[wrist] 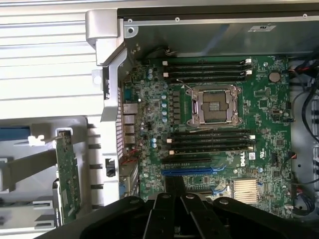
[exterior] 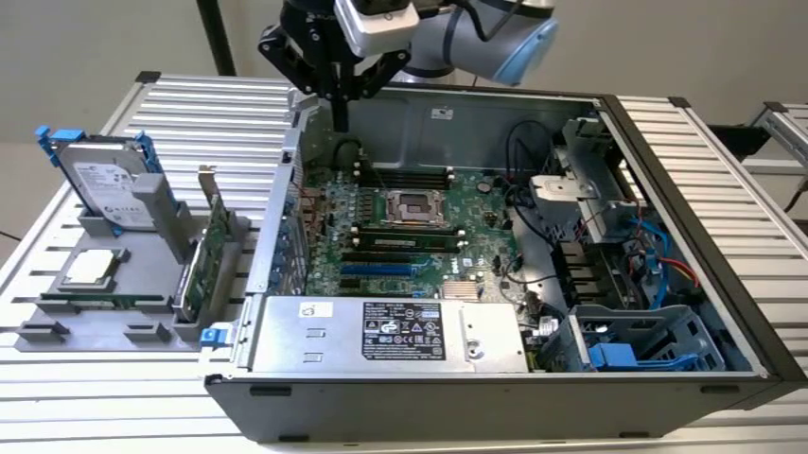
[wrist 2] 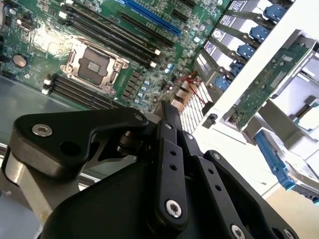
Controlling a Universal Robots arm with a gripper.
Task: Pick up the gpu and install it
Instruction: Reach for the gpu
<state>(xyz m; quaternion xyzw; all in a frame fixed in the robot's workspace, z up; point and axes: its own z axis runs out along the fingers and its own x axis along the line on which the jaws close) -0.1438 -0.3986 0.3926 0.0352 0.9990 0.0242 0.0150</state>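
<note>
The gpu [exterior: 206, 253] stands on edge in the grey holder [exterior: 139, 284] outside the case, at the exterior view's left, with its green board facing out and a silver bracket at its top end. Both wrist views show the same gpu [wrist: 66, 184] [wrist 2: 263, 89] beside the case wall. My gripper [exterior: 340, 121] hangs over the case's rear corner, above the motherboard [exterior: 404, 227] and well apart from the card. Its black fingers [wrist 2: 168, 119] are pressed together and hold nothing. In the first wrist view the gripper [wrist: 174, 184] is near the blue slot [wrist: 187, 172].
The open computer case [exterior: 707, 284] lies on a slatted white table [exterior: 189, 104]. The holder also carries a silver hard drive with blue rails [exterior: 112, 180], a processor [exterior: 91, 268] and a memory stick [exterior: 95, 303]. Inside the case are a power supply [exterior: 392, 331], cables [exterior: 531, 189] and a blue-tabbed drive cage [exterior: 631, 345].
</note>
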